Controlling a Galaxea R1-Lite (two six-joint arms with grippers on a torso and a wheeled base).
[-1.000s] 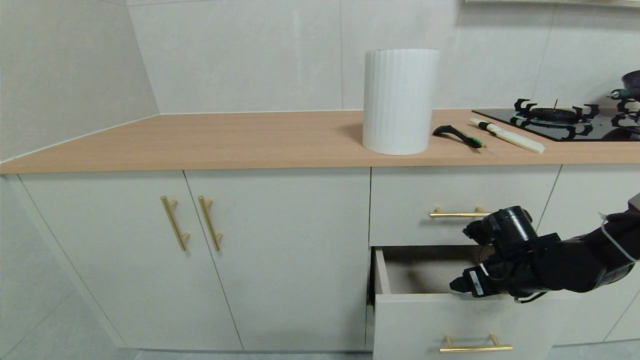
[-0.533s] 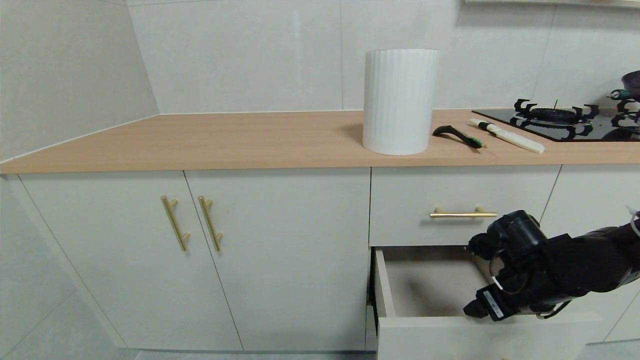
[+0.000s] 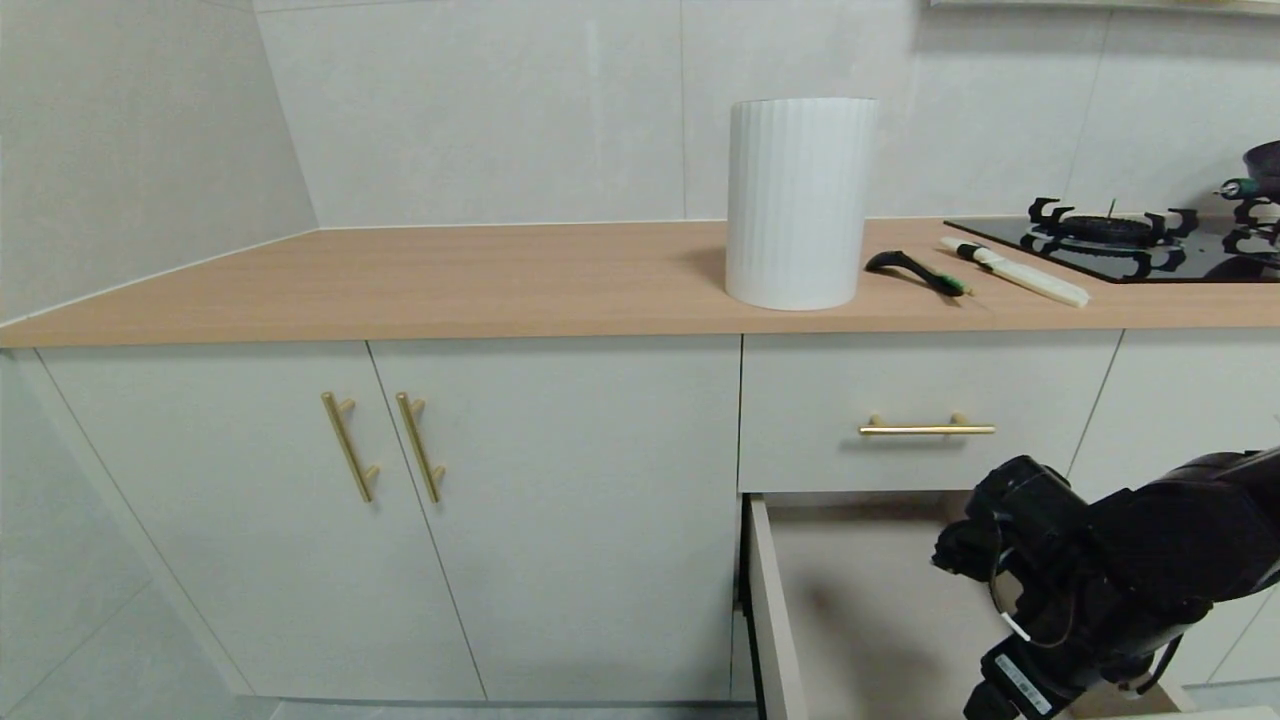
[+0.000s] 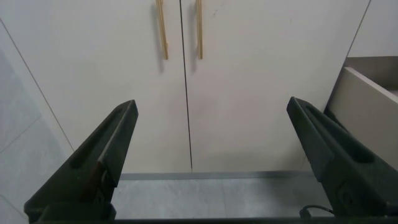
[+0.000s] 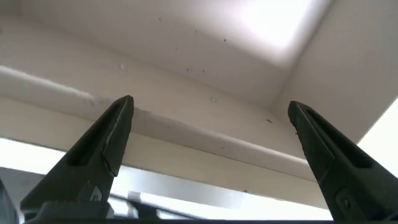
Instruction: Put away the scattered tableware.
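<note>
**Wood counter, lower drawer open**

Pale tiled walls back a wooden countertop point(image 3: 450, 280) carrying one white ribbed canister point(image 3: 797, 200), one hob point(image 3: 1110, 235) and two utensils, a black peeler point(image 3: 915, 270) and a white knife point(image 3: 1015, 270), between canister and hob. Below are two cabinet doors point(image 3: 400, 500) and two drawers: the upper drawer point(image 3: 920, 390) shut, the lower drawer point(image 3: 768, 610) out. The right gripper point(image 5: 210, 106), spread and empty, hangs over the lower drawer, well below the utensils. The left gripper point(image 4: 211, 109), also spread, faces the doors.

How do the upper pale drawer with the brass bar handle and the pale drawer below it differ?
The upper drawer is shut; the lower drawer is pulled far out, baring its beige floor. The open right gripper is at the lower drawer, away from the upper drawer. Both sit under the wooden counter.
</note>
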